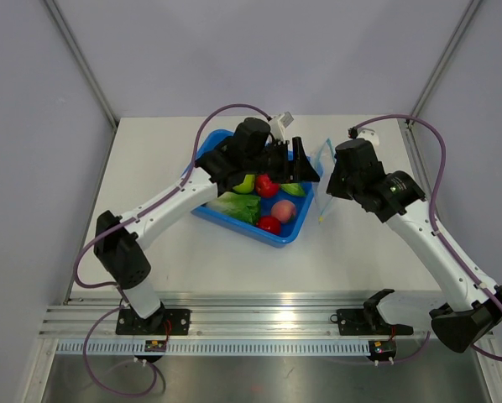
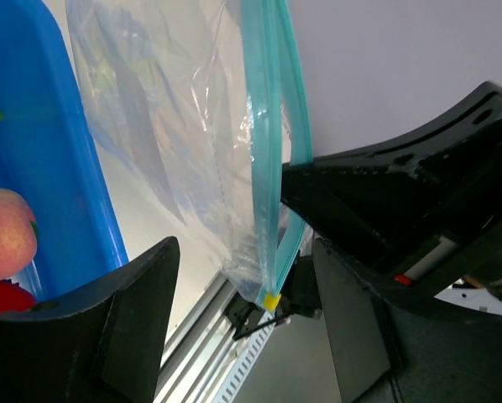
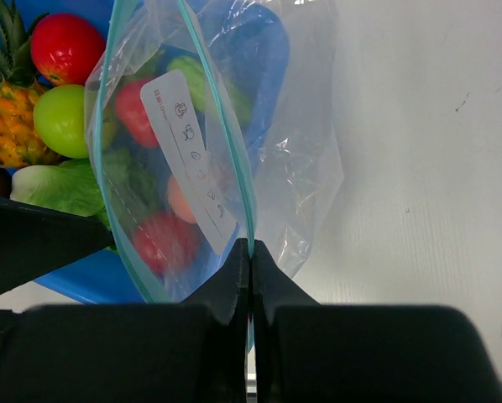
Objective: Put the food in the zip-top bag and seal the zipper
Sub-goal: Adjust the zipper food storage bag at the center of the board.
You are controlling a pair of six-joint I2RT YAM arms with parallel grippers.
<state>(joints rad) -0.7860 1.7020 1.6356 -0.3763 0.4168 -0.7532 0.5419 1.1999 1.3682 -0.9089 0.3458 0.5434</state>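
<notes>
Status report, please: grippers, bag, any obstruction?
Right gripper shut on teal zipper strip of clear zip-top bag. Left gripper open, near bag. Toy food in blue plastic tray; nothing blocking.

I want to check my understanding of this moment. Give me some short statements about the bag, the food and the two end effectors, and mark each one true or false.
1. The right end effector is shut on the edge of the zip-top bag. True.
2. The peach lies inside the bag. False: it lies in the blue tray.
3. The left end effector is open. True.
4. The zipper is sealed along its whole length. False: its two strips stand apart, so the mouth is open.
</notes>
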